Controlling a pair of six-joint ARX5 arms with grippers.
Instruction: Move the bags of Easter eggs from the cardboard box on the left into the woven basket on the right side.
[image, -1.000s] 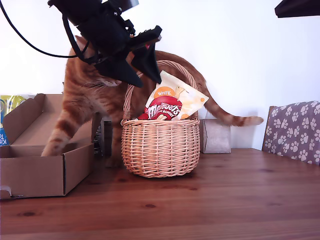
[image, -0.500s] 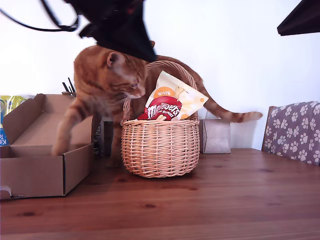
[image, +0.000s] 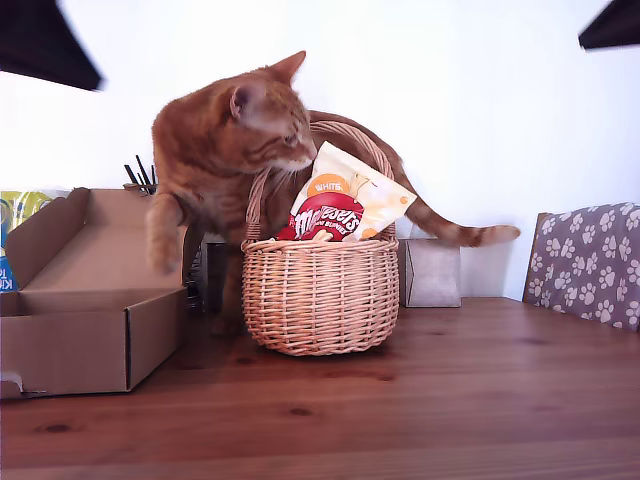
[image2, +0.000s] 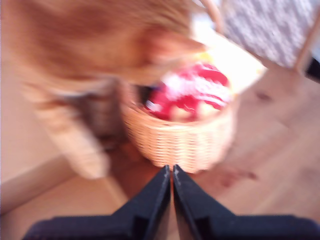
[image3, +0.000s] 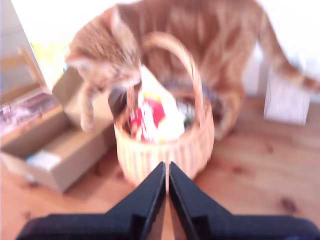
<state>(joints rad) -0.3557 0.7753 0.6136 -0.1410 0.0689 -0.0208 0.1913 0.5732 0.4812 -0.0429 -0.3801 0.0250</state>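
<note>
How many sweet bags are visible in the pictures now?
1: a cream-and-orange crinkly plastic bag with a red logo stands in the round wicker basket. Others may be hidden in the basket or the brown cardboard box.

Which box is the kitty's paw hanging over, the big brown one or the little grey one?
The big open cardboard box, at the exterior view's left. The cat holds a paw above it; the small grey box sits behind the woven basket.

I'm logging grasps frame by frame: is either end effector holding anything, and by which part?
Nothing is held: my first gripper and my second gripper are both shut and empty.
</note>
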